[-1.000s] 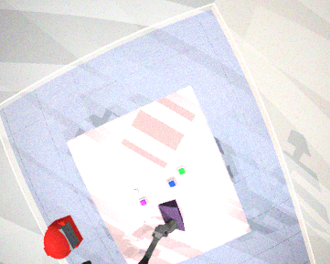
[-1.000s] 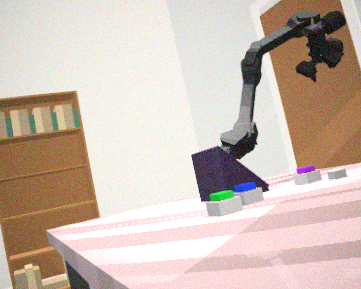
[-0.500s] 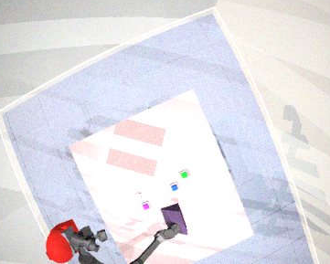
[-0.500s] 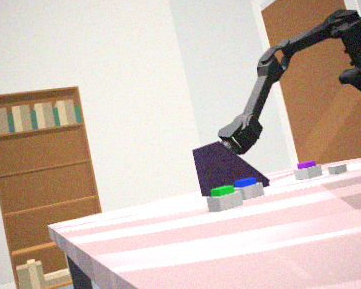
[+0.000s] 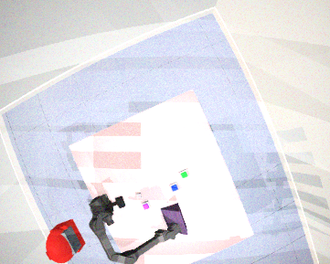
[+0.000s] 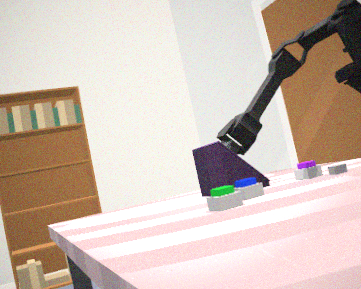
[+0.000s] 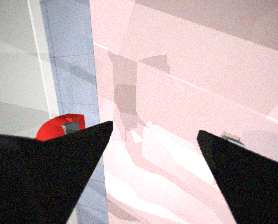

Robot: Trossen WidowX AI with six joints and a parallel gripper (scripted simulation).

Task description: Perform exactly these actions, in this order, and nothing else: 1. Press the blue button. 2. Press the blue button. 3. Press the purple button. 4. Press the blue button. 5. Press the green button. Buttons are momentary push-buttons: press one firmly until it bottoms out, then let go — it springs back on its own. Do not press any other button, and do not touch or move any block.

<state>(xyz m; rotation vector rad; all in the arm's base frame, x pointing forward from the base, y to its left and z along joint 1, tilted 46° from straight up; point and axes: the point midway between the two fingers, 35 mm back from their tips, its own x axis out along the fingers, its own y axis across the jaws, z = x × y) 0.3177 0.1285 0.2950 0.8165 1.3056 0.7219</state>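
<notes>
A slim robot arm [image 6: 267, 86] built of dark grey, nearly black links with blocky, faceted joints rises from a dark purple, wedge-shaped base [image 6: 222, 171]. A thin pale band marks the seam where the lowest link meets that base. One upper link is forked, with an open slot through it. The end effector [image 7: 152, 150] carries two matte black fingers, each a flat triangular blade tapering to a point. No cables, screws or markings can be made out at this resolution.

Three coloured buttons: one blue button [image 6: 245, 182], one green button [image 6: 222, 190], one purple button [image 6: 306, 164].
</notes>
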